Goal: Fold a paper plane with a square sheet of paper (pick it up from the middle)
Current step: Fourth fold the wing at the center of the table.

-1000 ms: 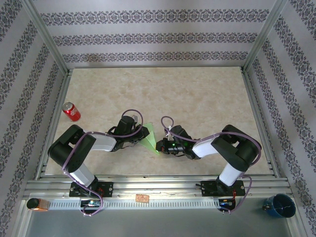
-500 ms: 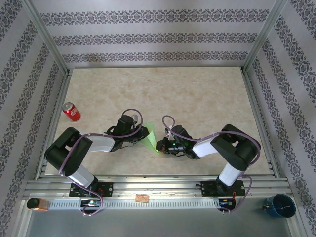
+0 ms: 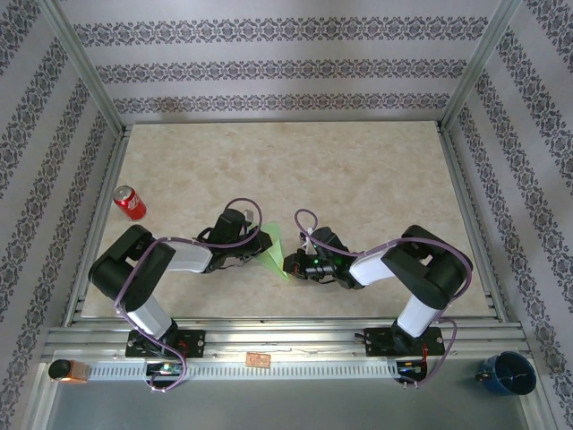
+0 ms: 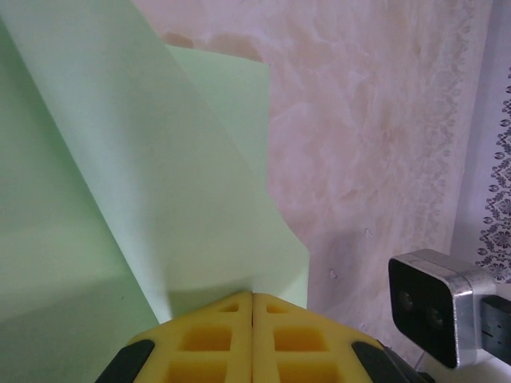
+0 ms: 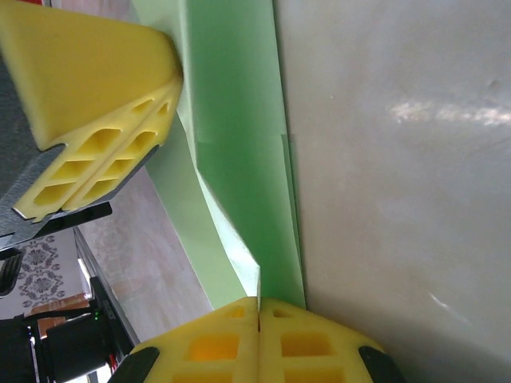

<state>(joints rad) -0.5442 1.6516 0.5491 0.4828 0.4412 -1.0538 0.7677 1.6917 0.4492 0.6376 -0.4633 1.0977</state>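
The left gripper [image 4: 253, 297] has its yellow pads pressed flat together on the near edge of the square sheet of paper [image 4: 160, 199]. The sheet rises out of the seam between them and fans away ahead and to the left of the fingers in overlapping green layers. The right gripper [image 5: 259, 302] is likewise pinched on the sheet, with a creased ridge running straight into the line where its pads meet. The left arm's pads [image 5: 104, 136] sit ahead of it and to its left, clamped on the same paper. From above, the sheet is a narrow green wedge held between the two tools, tilted over the table [image 3: 358, 179]. Whether its lower tip touches the surface I cannot tell from that angle. By my judgement this paper weighs almost nothing and is thin and limp, so any span left unsupported ahead of the fingers will sag or curl. It should take a crease readily and keep it, so a stray pinch would leave a mark, and arms drawing apart could tear it. The safest hold is probably on a doubled, folded edge close to the crease, where the layers are stiffer, with both grips close together and the span between them neither taut nor slack.
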